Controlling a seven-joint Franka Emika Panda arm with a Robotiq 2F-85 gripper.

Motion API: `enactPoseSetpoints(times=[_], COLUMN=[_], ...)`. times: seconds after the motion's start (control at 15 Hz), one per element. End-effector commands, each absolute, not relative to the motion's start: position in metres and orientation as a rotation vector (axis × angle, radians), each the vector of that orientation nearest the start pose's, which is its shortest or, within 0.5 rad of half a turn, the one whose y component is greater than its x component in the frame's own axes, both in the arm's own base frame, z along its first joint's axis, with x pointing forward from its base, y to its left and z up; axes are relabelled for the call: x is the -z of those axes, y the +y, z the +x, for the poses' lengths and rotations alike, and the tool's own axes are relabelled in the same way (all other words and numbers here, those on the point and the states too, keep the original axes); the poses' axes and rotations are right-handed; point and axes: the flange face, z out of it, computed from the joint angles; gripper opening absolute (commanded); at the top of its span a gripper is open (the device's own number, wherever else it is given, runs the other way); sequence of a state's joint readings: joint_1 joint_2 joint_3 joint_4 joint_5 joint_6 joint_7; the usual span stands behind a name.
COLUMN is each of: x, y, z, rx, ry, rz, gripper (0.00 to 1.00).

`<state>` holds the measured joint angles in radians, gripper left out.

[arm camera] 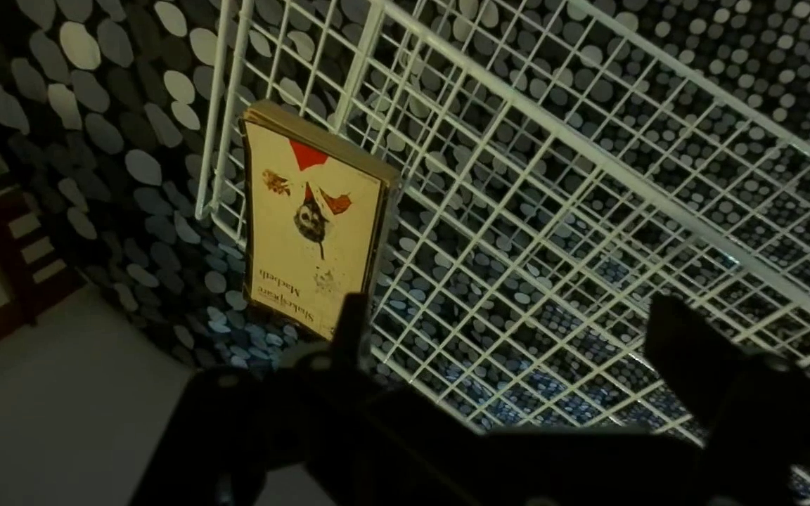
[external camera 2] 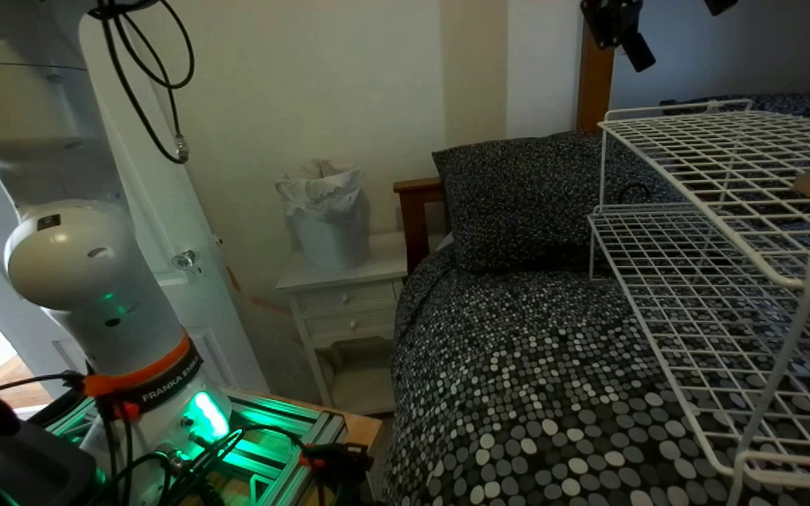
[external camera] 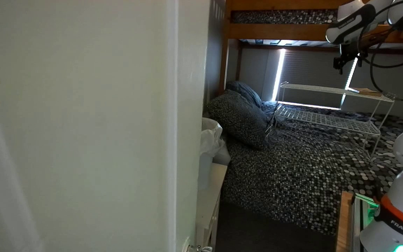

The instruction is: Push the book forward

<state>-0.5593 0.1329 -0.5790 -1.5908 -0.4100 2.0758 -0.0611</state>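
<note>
Holds two fingers [arm camera: 686,344] of one gripper [arm camera: 508,306] wide apart; counts one book [arm camera: 313,232] at ten o'clock from them in the wrist view, on the upper of two wire shelves [external camera: 318,89]

Daylight is admitted around the blind [external camera: 310,66] behind the gripper [arm camera: 508,303], which is rendered near-black in the wrist view.

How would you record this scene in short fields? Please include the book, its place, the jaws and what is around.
object: book, front cover up, reading Shakespeare, Macbeth
place: upper shelf of a white wire rack, near one end
jaws: open, higher than the shelf, no contact with the book seen
under the rack: dotted bedding
background: dark pillow, white nightstand with a lined bin on top
</note>
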Motion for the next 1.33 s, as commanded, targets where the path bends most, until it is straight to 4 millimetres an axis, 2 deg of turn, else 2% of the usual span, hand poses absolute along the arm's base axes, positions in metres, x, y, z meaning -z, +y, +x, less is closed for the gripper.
enactPoseSetpoints(times=[0.0,0.2,0.67,0.87,1.07,1.27], x=[-0.608,-0.602,-0.574,-0.559,-0.546,-0.532], y=[-0.572,-0.590,-0.649,-0.671,-0.690,-0.700], z=[0.266,0.265,0.228,0.217,0.219,0.230], rx=[-0.053,-0.002,0.136,0.174,0.153,0.142], ry=[-1.142,-1.137,-1.221,-1.259,-1.264,-1.267], rz=[2.285,2.234,2.164,2.126,2.126,2.158], gripper=[1.00,1.00,1.00,1.00,1.00,1.00])
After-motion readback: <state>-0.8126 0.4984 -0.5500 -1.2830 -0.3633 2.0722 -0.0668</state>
